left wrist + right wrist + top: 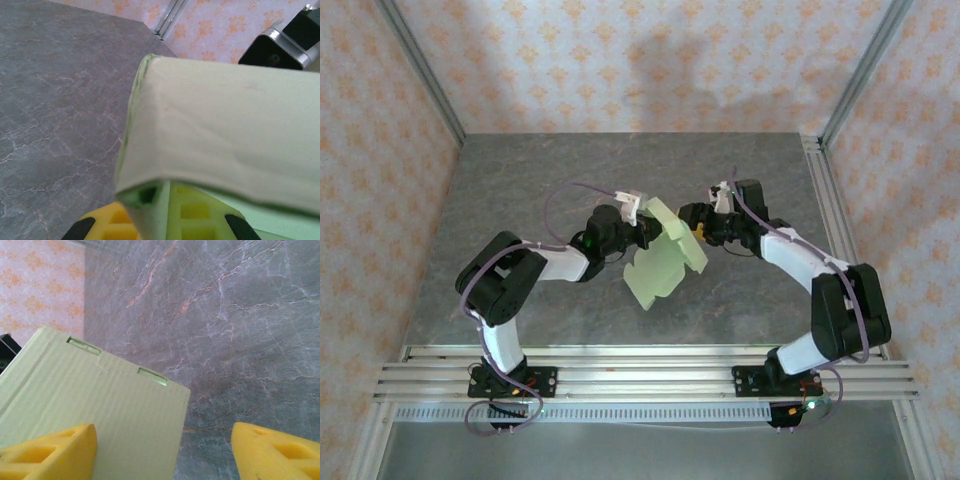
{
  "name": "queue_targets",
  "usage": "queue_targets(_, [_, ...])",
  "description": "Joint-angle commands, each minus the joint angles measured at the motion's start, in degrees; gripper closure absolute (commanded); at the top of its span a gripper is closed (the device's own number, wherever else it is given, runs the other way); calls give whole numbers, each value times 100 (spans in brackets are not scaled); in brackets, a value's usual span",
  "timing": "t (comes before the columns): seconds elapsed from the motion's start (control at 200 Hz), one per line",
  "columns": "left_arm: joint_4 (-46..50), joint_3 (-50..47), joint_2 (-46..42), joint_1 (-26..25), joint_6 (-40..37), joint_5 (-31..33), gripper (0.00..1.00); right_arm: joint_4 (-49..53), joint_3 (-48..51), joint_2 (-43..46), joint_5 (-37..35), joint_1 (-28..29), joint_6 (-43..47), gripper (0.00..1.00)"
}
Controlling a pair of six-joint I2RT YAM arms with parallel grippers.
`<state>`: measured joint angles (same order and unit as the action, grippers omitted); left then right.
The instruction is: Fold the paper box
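Two arms reach in over the grey marbled table (520, 190), the left arm (510, 280) and the right arm (820, 285), their wrists nearly meeting above its middle. Between them hangs the paper box (665, 262), a pale green card sheet held up off the table. It is part-folded, and its flapped lower part droops below the left gripper (642, 232). That gripper is clenched on the card's upper part, and a folded panel rises just above its yellow fingers (107, 222). The right gripper (693, 222) stands released just beside the card. One finger (50, 450) overlaps the sheet and the other is well apart. Two small slots (83, 344) show near the card's edge.
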<state>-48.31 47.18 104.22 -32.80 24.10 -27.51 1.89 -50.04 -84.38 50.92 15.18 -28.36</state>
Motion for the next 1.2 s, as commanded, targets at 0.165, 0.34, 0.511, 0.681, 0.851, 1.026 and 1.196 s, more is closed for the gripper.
queue_targets(0.165, [-166, -178, -313, 1, -290, 317, 100, 380, 45, 534, 87, -354, 110, 27])
queue_targets(0.34, [144, -214, -323, 1, -865, 274, 100, 925, -322, 786, -200, -473, 483, 26])
queue_targets(0.511, [262, -359, -366, -16, -1280, 447, 100, 1459, -735, 722, -570, -472, 920, 24])
queue_targets(0.681, [260, -501, -411, -35, -1422, 649, 100, 1717, -1066, 639, -695, -376, 1180, 24])
queue_targets(0.851, [310, -515, -442, -130, -1697, 630, 100, 2454, -1873, 102, -1001, 138, 1735, 20])
queue_targets(1.026, [252, -535, -507, -144, -1694, 549, 100, 2523, -2311, -443, -952, 474, 1508, 25])
queue_targets(1.196, [287, -501, -551, -157, -1699, 418, 100, 2439, -2381, -785, -411, 676, 1247, 29])
